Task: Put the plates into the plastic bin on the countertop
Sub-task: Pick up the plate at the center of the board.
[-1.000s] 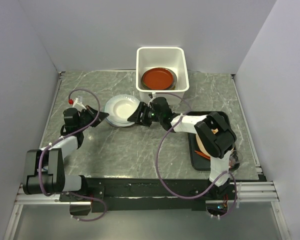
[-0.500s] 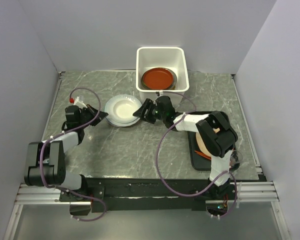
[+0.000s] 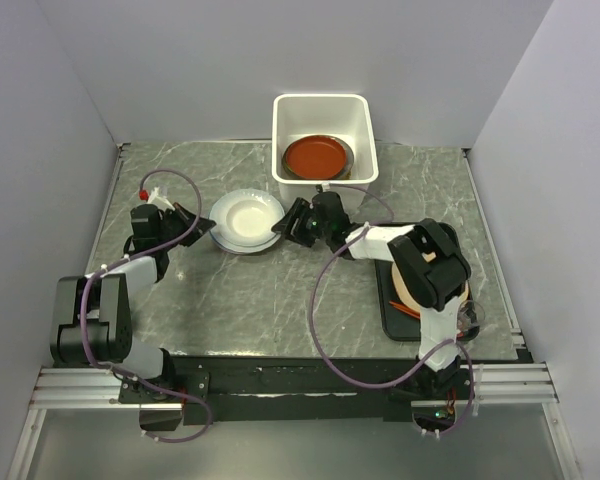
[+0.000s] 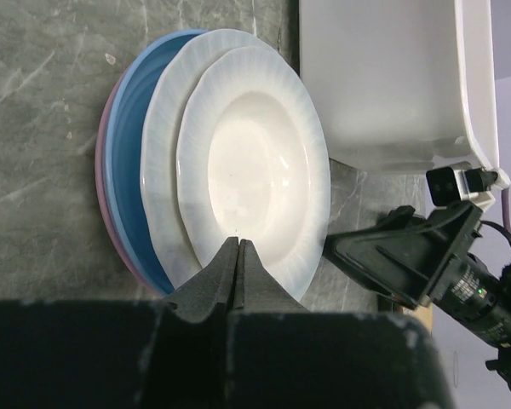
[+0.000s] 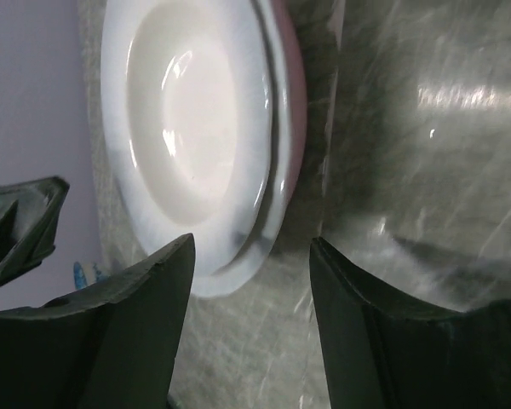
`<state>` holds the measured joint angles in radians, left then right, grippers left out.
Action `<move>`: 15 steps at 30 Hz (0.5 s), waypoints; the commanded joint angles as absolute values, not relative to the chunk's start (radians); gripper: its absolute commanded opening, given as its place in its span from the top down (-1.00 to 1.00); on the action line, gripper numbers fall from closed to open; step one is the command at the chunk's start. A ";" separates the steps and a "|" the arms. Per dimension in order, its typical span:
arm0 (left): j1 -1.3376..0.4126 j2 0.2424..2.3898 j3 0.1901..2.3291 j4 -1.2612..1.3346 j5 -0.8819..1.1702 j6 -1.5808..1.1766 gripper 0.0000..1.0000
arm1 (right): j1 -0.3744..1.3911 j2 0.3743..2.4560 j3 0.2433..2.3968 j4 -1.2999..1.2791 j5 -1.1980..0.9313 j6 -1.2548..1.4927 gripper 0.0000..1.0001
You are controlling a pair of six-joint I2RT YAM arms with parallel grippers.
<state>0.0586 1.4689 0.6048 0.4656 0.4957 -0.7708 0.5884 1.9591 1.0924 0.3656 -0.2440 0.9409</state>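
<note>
**A:** Which way do the plates lie from the right gripper (image 3: 282, 228)?

**B:** To its left. The stack of round plates (image 3: 247, 218) sits on the grey marble-look countertop (image 3: 250, 300), left of middle and toward the far edge. On top is a white ribbed plate (image 4: 255, 162), with a pale blue plate (image 4: 136, 119) and a pink plate (image 4: 102, 162) under it. The right gripper's jaws stand apart with nothing in them. In its wrist view the stack's right rim shows in the gap between the fingers (image 5: 136, 298). I can't tell if either one touches it.

**A:** And the left gripper (image 3: 200, 232)?

**B:** Clenched on nothing, its tip at the stack's left rim, opposite the right one. Both are about equally near, but only the right can take hold as it stands.

**A:** Where's the target?

**B:** The deep white plastic bin (image 3: 325, 183) stands at the middle of the far edge. Its near left corner is just beside the stack, and a red-brown plate (image 3: 318, 157) already lies flat inside.

**A:** Room to move?

**B:** I'd say the lift has to clear the bin's thick rim straight away, going up, then right and away. The bare countertop lies toward the near edge. The black rectangular tray (image 3: 388, 300) is off by the right edge, well apart.
</note>
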 commanded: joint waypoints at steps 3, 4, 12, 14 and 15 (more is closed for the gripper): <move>0.058 1.457 0.629 0.476 0.495 -0.747 0.99 | 0.578 2.042 1.183 0.397 -0.202 0.936 -0.19; 0.058 1.451 0.621 0.476 0.495 -0.749 0.99 | 0.578 2.048 1.186 0.403 -0.204 0.939 -0.18; 0.058 1.451 0.601 0.486 0.502 -0.752 0.99 | 0.578 2.066 1.197 0.439 -0.173 0.951 0.40; 0.060 1.453 0.595 0.489 0.505 -0.753 0.99 | 0.580 2.063 1.189 0.442 -0.173 0.954 0.69; 0.058 1.450 0.589 0.489 0.505 -0.753 0.99 | 0.580 2.059 1.183 0.449 -0.175 0.953 0.77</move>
<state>0.0586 1.4689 0.6041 0.4583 0.4965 -0.7708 0.5983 2.0354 1.1488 0.4156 -0.2024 0.9401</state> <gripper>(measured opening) 0.010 0.233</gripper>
